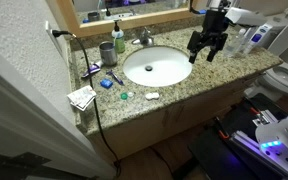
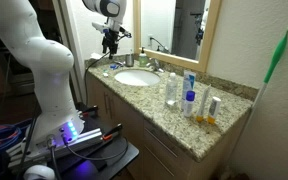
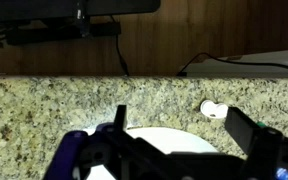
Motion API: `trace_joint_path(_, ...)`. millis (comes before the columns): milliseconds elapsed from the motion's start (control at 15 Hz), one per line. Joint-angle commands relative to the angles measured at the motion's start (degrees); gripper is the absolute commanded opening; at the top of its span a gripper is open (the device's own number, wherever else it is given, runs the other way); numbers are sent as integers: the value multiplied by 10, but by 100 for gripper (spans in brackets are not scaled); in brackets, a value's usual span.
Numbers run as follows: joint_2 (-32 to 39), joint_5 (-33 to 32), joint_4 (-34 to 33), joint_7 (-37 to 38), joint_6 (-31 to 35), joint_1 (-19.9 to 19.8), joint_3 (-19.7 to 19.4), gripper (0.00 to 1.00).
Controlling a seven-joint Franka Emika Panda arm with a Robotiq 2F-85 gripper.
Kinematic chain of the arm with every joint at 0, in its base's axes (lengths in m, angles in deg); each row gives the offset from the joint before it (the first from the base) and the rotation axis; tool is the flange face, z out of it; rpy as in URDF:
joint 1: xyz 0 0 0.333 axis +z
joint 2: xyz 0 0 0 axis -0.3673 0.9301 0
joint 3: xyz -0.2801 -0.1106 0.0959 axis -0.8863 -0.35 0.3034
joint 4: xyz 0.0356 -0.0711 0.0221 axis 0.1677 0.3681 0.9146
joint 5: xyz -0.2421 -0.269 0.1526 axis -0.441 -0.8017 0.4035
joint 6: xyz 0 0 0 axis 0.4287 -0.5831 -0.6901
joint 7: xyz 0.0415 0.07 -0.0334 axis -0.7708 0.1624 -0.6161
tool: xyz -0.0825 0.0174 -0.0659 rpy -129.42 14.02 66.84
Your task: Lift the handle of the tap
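Bathroom; speckled granite counter [image 1: 222, 74], white oval basin [image 1: 156, 68]; end effector [image 1: 205, 56] splayed open above

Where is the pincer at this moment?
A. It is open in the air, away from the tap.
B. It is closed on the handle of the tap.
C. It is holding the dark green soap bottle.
A: in an exterior view the pincer hangs open in the air, well apart from the tap, and holds nothing.
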Motion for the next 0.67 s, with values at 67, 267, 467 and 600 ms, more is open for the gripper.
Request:
trace_joint_path(67, 0, 1, -1, -1, -2, -6, 6, 100)
trace_joint_path(267, 0, 1, -1, -1, -2, -6, 6, 100)
trace_joint_path(467, 57, -23, -16, 39, 95, -48, -12, 100)
trace_joint_path(600, 90, -25, -38, 35, 173, -68, -31, 100)
